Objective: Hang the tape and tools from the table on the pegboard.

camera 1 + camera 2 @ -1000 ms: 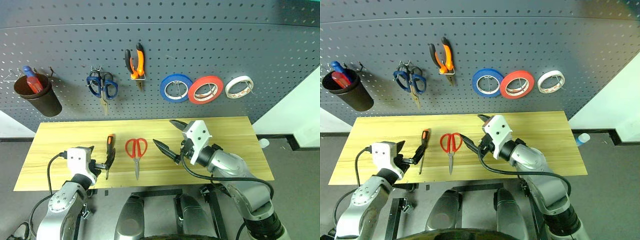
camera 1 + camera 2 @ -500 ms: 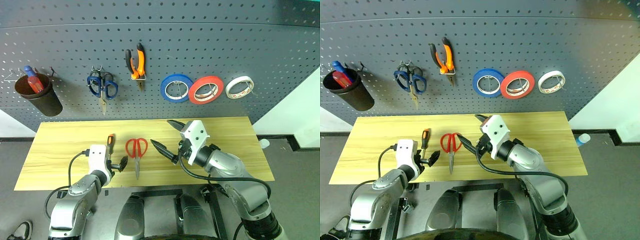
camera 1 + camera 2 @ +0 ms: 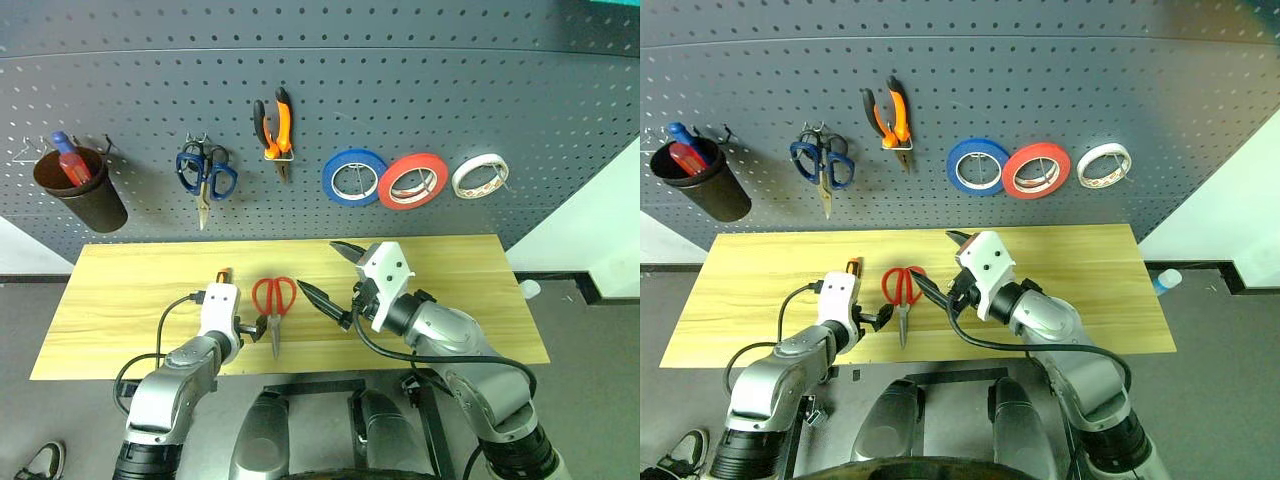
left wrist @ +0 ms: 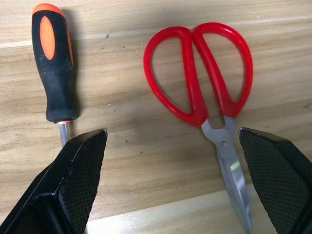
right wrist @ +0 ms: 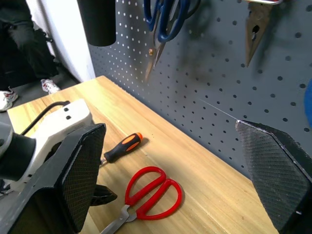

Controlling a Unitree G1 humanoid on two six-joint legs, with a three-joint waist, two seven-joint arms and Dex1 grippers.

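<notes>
Red-handled scissors and the screwdriver lie side by side on the wooden counter, beneath the released left pincer. Blue scissors, pliers, blue roll, red tape and white roll hang on the pegboard; right pincer hovers released nearby.
</notes>
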